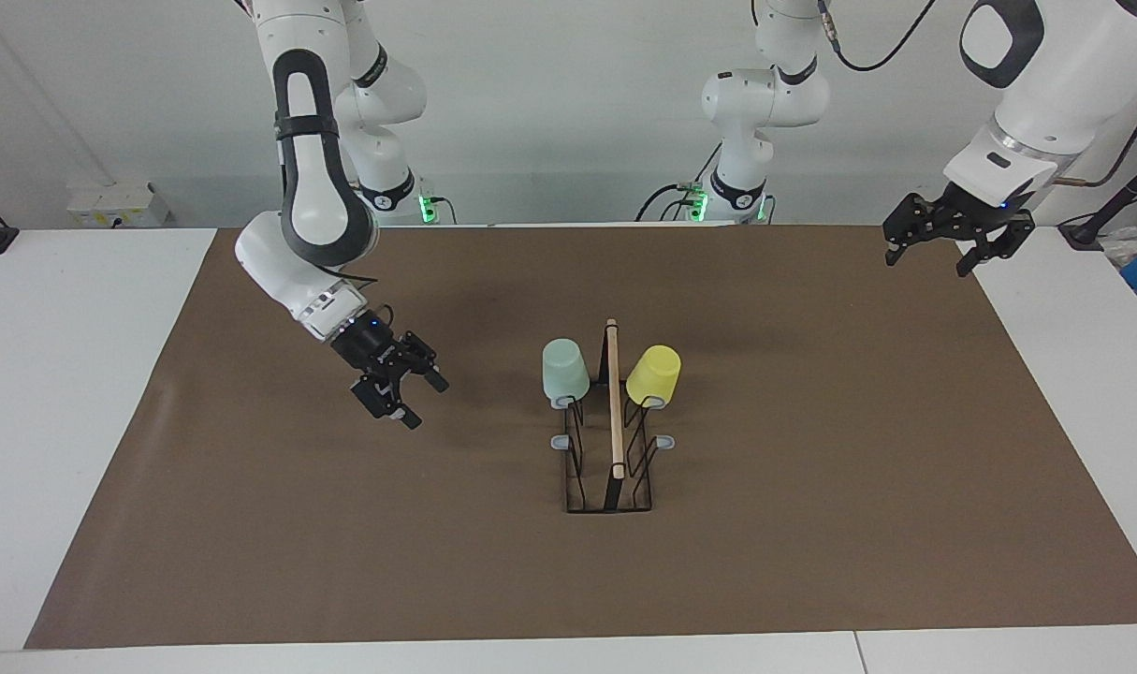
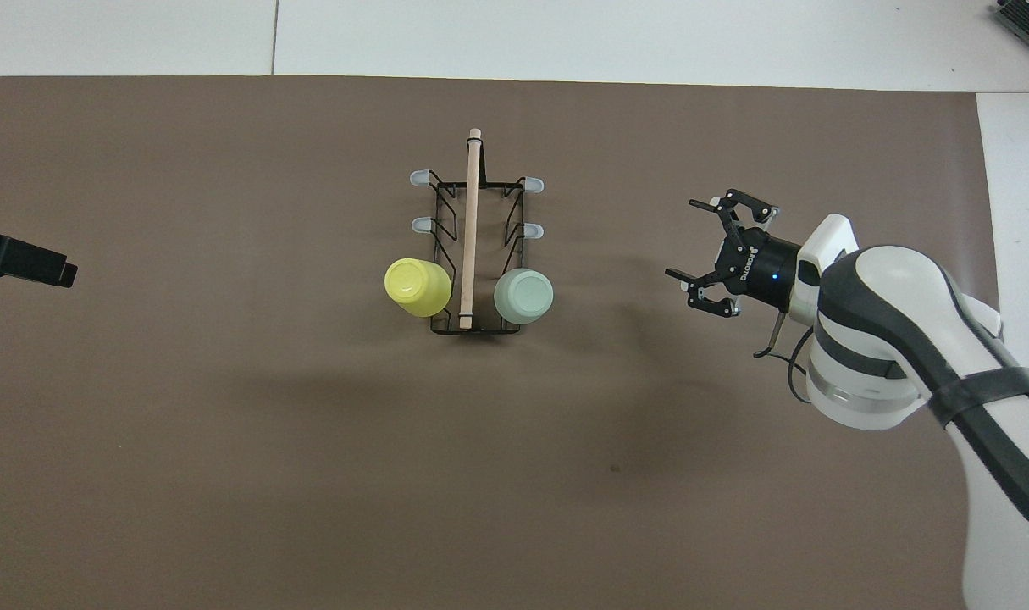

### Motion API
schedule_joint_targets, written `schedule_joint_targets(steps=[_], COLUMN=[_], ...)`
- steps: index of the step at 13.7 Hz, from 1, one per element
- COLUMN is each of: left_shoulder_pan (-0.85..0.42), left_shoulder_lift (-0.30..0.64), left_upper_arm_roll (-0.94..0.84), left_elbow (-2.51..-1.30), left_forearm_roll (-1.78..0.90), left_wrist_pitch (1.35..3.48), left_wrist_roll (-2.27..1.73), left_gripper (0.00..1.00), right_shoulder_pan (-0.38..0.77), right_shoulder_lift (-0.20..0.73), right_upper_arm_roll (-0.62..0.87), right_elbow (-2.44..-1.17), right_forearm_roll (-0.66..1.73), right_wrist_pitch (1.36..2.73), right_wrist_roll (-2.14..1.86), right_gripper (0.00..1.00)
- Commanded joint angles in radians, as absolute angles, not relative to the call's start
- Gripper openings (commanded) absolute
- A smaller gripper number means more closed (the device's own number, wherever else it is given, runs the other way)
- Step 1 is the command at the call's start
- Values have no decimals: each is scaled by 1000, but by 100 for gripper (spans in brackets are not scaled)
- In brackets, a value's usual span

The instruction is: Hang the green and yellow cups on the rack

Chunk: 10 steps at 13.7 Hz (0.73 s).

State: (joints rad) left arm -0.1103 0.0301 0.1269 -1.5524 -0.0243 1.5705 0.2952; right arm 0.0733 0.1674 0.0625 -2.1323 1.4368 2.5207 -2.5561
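- Hanging upside down on the two prongs nearest the robots are both cups: the small pale mint-green tapered plastic cup on the side toward the right arm's end of the bench, and the bright yellow tapered plastic cup on the side toward the left arm's end.
- Between the cups runs the light wooden rod that tops the narrow black wire rack, which stands mid-bench on the brown mat.
- The rack's four grey-tipped prongs farther from the robots carry nothing.
- The right hand hangs over bare mat toward the right arm's end, well apart from the green cup, its black fingers spread wide and grasping nothing.
- The left hand waits raised over the mat's edge at the left arm's end, well apart from the yellow cup, fingers splayed and released; from overhead only its dark tip shows.
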Motion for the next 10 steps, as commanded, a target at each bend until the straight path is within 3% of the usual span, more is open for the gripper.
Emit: schedule_joint_targets(steps=[1, 5, 10], left_shoulder_pan=[-114, -101, -101], left_shoulder_lift=[0, 0, 0], left_upper_arm_roll=[121, 124, 123], left_elbow=[-1588, -1588, -1588], left_forearm_roll=[-26, -26, -26], left_wrist_pitch=[1586, 1588, 1588], left_wrist_roll=[279, 282, 282], left_gripper=[100, 100, 100], right_shoulder_pan=[22, -61, -58], right_shoulder_lift=[172, 195, 183], right_upper_arm_roll=[71, 71, 71], right_elbow=[-2094, -1962, -1835], right_forearm_roll=[1274, 944, 551], right_wrist_pitch=[2459, 2283, 2133], right_wrist_roll=[-2482, -2250, -1675], right_gripper=[100, 100, 100])
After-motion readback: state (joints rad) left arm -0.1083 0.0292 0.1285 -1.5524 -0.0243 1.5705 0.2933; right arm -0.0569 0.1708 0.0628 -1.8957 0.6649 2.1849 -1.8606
